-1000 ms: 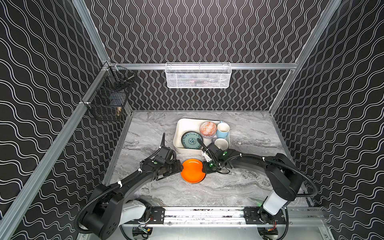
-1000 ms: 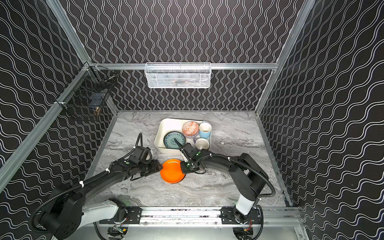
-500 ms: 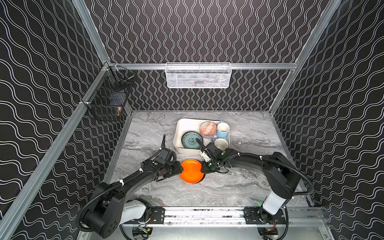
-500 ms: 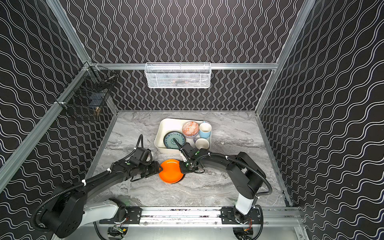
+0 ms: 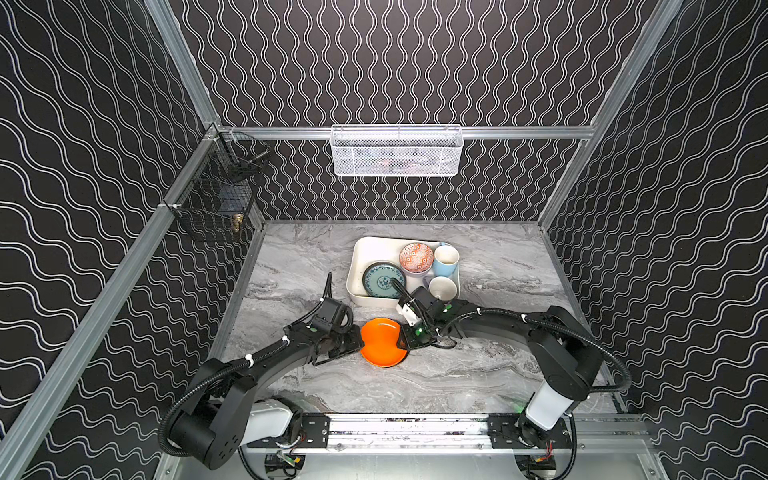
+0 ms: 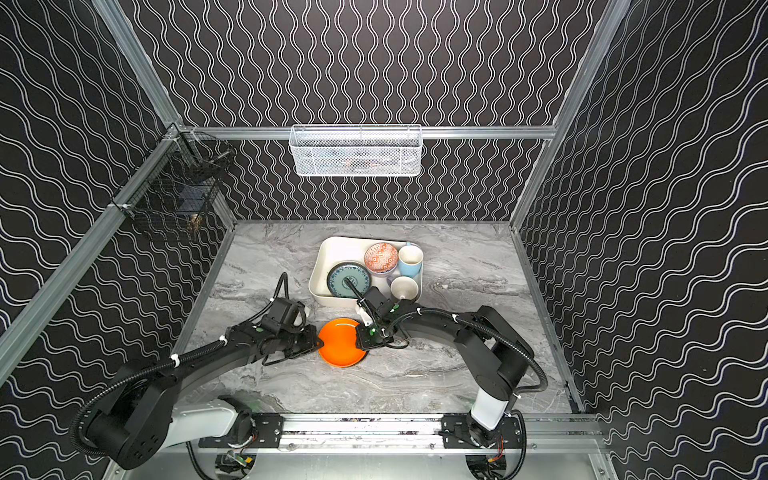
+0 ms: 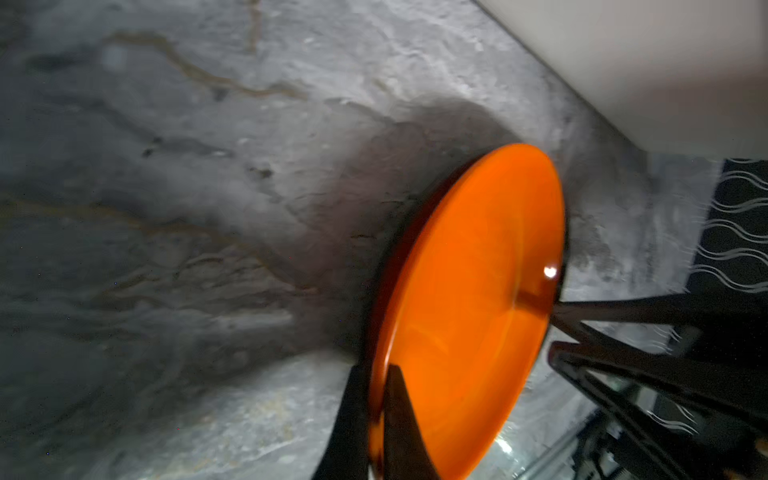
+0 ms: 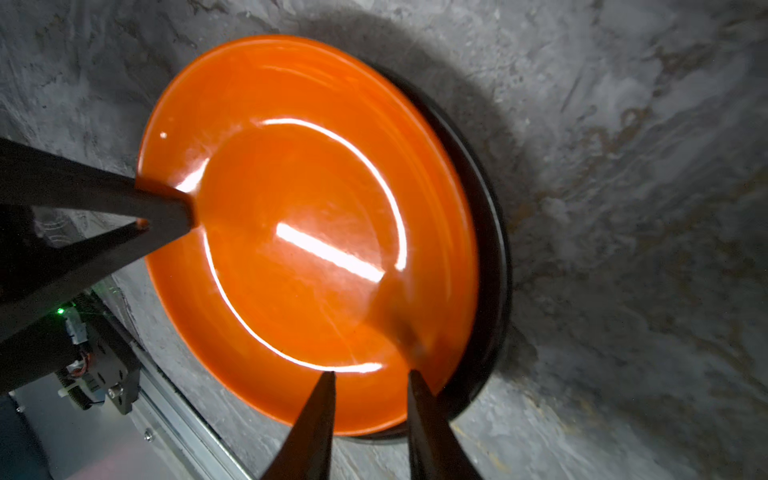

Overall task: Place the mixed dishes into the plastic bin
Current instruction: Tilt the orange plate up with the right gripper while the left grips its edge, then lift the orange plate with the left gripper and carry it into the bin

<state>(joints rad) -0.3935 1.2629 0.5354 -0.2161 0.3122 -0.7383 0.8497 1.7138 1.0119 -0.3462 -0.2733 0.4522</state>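
Orange round glazed plate [image 5: 382, 343] lies over a black round plate [image 8: 494, 270] on the grey marble table [image 5: 478, 374], just in front of the cream-white plastic bin [image 5: 374, 249]. The left gripper [image 7: 376, 374] pinches the orange plate's rim. The right gripper [image 8: 370, 374] stands spread at the opposite rim.

Up at twelve o'clock in both top views, the white wire-mesh basket [image 5: 397, 151] [image 6: 356, 151] hangs on the aluminium crossbar [image 5: 519, 132], with something dark and reddish lying inside, too blurred to name. Over at ten o'clock, the black wire basket [image 5: 216, 195] clings to the side rail [image 5: 124, 266], a small brass-coloured piece [image 5: 237, 222] sitting low in it. Below, the grey marbled tabletop [image 5: 478, 374] runs wall to wall, and black wavy-lined panels [image 5: 395, 62] close in at nine, twelve and three.
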